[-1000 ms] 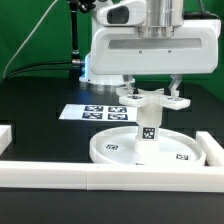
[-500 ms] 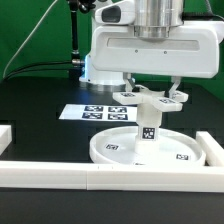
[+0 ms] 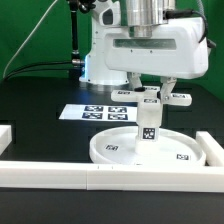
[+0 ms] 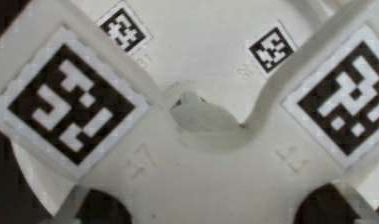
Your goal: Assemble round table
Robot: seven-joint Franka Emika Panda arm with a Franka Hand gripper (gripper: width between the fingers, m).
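The gripper (image 3: 152, 88) points straight down and its two fingers stand about half open on the cross-shaped piece (image 3: 150, 97), which it holds flat on top of the post (image 3: 148, 124). The post stands upright in the middle of the round disc (image 3: 110, 150). The disc lies on the black table (image 3: 35, 100), and the marker board (image 3: 92, 112) lies flat just beyond it, on the far side. In the wrist view the cross-shaped piece (image 4: 189, 110) fills the picture with its tags.

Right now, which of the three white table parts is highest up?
The cross-shaped piece, topping the upright post just under the pincer. The round disc lies flat on the table, lowest.
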